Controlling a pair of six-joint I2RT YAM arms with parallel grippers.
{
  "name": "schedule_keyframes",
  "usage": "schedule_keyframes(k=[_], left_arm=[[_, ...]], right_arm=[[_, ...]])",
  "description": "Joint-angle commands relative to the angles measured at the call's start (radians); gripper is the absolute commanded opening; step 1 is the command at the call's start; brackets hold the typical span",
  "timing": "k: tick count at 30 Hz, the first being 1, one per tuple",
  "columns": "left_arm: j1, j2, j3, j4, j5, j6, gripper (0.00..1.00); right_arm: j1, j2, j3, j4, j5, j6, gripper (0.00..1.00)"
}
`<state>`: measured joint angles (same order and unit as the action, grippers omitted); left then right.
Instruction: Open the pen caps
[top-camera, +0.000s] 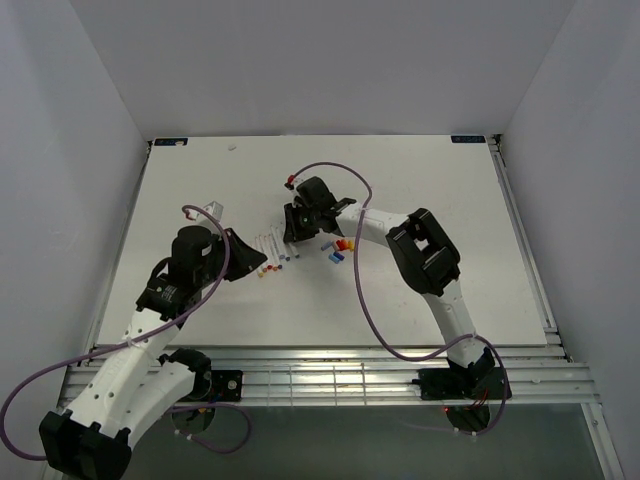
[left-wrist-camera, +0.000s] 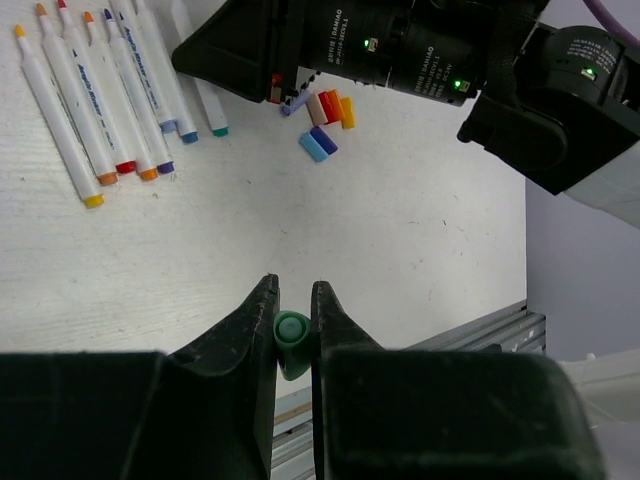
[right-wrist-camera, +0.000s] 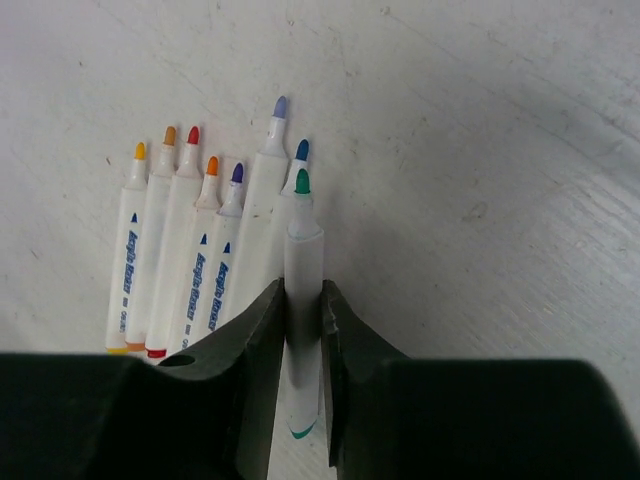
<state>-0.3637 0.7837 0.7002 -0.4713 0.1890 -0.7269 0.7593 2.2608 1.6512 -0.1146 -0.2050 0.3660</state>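
Note:
My left gripper (left-wrist-camera: 293, 305) is shut on a green pen cap (left-wrist-camera: 291, 338), held above the table near the pen row; it shows in the top view (top-camera: 232, 262) too. My right gripper (right-wrist-camera: 302, 310) is shut on the white barrel of an uncapped green-tipped pen (right-wrist-camera: 303, 280), beside the row of uncapped pens (right-wrist-camera: 190, 250). In the top view the right gripper (top-camera: 297, 228) is over the pen row (top-camera: 272, 248). Several loose caps (left-wrist-camera: 325, 115) lie in a small heap, also seen in the top view (top-camera: 340, 248).
The right arm's black wrist (left-wrist-camera: 400, 50) hangs over the far end of the pens. The aluminium rail (left-wrist-camera: 480, 335) marks the table's front edge. A small white object (top-camera: 212, 210) lies near the table's back edge.

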Motion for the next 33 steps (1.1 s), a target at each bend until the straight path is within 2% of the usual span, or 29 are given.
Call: schedule_keyframes(k=[1, 5, 13, 17, 18, 21, 27, 33], left_arm=[[-0.001, -0.008, -0.007, 0.003, 0.030, 0.001, 0.00], [-0.001, 0.005, -0.039, 0.032, 0.059, 0.001, 0.00], [-0.001, 0.106, -0.071, 0.146, 0.185, -0.026, 0.00], [-0.003, 0.159, -0.062, 0.197, 0.231, -0.034, 0.00], [-0.004, 0.184, -0.062, 0.212, 0.254, -0.035, 0.00], [-0.030, 0.307, -0.051, 0.270, 0.332, -0.066, 0.00], [-0.145, 0.529, 0.019, 0.344, 0.230, -0.095, 0.02], [-0.202, 0.722, 0.154, 0.352, 0.167, -0.080, 0.02]], right_arm=[[0.002, 0.036, 0.045, 0.000, -0.010, 0.025, 0.29], [0.002, 0.014, 0.024, 0.018, -0.007, 0.039, 0.41], [-0.052, -0.118, -0.045, 0.023, -0.005, 0.037, 0.51], [-0.107, -0.333, -0.184, 0.024, 0.030, 0.034, 0.52], [-0.139, -0.383, -0.265, 0.023, 0.033, 0.033, 0.52], [-0.201, -0.567, -0.394, 0.017, 0.036, 0.016, 0.52], [-0.267, -0.887, -0.657, -0.088, 0.159, -0.075, 0.52], [-0.333, -1.125, -0.837, -0.123, 0.118, -0.094, 0.56]])
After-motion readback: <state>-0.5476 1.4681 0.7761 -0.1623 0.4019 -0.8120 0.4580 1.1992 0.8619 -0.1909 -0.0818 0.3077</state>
